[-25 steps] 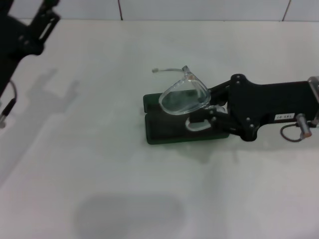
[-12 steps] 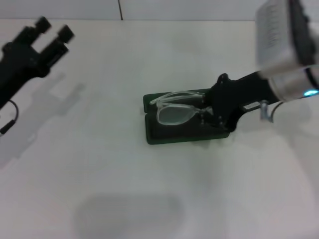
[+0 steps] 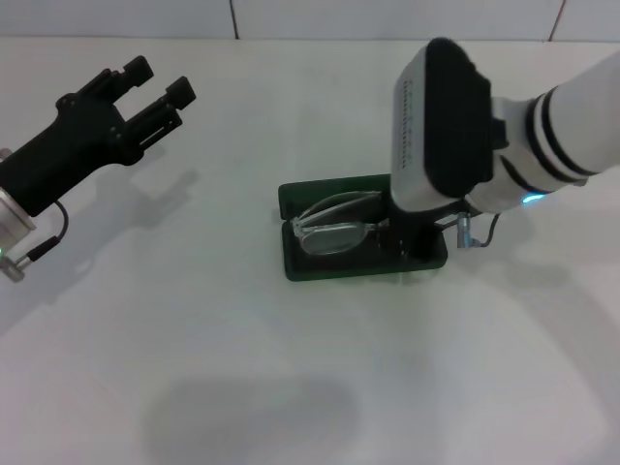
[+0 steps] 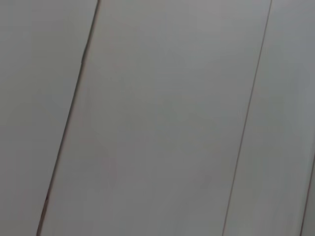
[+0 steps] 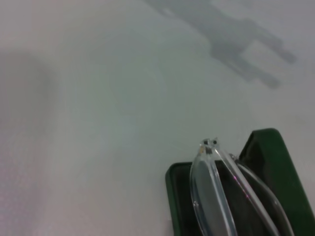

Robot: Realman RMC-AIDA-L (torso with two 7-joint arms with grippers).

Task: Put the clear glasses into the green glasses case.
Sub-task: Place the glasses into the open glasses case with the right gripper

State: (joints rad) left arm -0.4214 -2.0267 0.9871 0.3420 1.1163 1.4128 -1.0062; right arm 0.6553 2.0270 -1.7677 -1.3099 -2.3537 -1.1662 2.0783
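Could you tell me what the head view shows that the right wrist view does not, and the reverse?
Only the head view shows both arms: the left tool raised over the table's far left side, fingers apart, and the right arm over the case's right end. Both views show the left tool's shadow. Both show the clear glasses held over the open green glasses case.
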